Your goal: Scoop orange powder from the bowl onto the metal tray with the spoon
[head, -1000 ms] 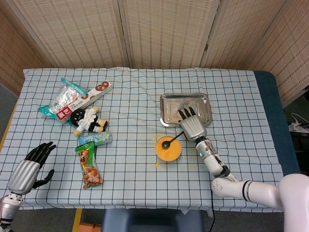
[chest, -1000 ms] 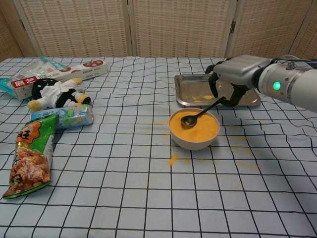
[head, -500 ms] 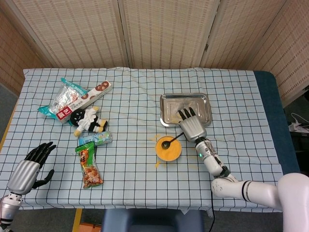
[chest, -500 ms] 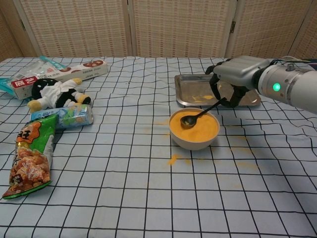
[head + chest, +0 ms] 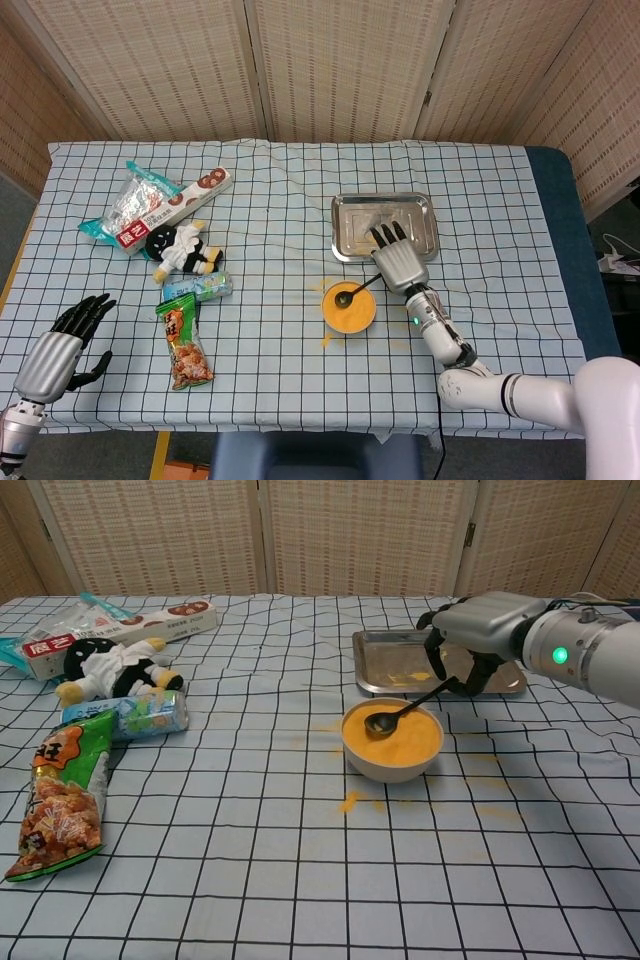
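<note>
**Spoon parked in the bowl, no lift**

Nothing has visibly moved over the last second: the right hand (image 5: 470, 645) holds the spoon (image 5: 400, 712) by its handle, its scoop resting in the bowl (image 5: 393, 742) of orange powder. The tray (image 5: 385, 670) lies at the bowl's 12 o'clock, lightly dusted. The left hand (image 5: 62, 345) rests empty, fingers apart, on the bench. The scoop seems paused.

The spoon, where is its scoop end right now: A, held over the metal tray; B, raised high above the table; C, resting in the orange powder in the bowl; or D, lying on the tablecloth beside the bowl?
C: the spoon sits with its scoop end in the bowl, its handle held by the right hand.
</note>
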Motion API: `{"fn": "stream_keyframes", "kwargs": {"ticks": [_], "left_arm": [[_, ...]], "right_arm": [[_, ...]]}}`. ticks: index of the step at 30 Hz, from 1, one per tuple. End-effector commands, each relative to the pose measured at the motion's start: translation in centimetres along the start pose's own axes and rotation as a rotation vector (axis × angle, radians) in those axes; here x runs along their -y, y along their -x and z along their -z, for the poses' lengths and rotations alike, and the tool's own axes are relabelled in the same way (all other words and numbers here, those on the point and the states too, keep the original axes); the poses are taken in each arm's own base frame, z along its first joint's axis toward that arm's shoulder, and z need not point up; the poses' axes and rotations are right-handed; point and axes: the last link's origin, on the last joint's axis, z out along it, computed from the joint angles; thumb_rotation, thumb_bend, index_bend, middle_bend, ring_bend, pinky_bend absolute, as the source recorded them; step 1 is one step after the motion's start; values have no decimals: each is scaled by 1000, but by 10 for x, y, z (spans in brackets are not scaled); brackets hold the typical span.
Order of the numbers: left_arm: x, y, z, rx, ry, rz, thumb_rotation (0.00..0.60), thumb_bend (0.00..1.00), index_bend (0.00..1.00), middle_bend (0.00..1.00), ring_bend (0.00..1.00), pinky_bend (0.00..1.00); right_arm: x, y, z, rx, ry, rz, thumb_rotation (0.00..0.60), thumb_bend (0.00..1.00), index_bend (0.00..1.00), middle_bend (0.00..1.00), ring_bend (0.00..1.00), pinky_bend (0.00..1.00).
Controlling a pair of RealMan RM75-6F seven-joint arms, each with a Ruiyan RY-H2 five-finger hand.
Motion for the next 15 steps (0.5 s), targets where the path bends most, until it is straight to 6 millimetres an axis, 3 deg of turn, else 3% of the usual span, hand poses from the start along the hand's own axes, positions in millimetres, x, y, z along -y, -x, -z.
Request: {"fn": "stream_keyframes", "kwargs": {"ticks": [1,15], "left_arm": [[0,0,0,0,0,0,600,437,0,0,0,145],[0,0,1,0,4,0,600,437,0,0,0,146]], "right_arm": [[0,1,0,2,0,1,600,324,495,54,0,0],[0,1,0,4,-1,-1,600,324,526,54,0,0]]}}
